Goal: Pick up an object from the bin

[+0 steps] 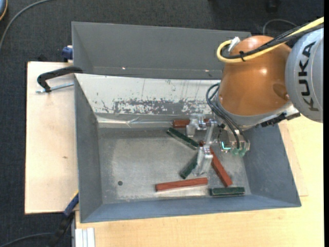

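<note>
gripper (204, 156) hangs low over the right-centre of the grey bin (87, 148), under the orange wrist cover (252, 76). whether it is open or closed, or has hold of anything, i cannot tell. its tip meets the upper end of a tilted dark green stick (188, 169). just right lies a slanting red-brown stick (221, 172). lower in the frame lie a long red-brown stick (181, 184) and a flat green stick (226, 191).

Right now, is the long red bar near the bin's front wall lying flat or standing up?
Lying flat. The long red bar stretches lengthwise along the bin floor, its whole length visible from above.
</note>
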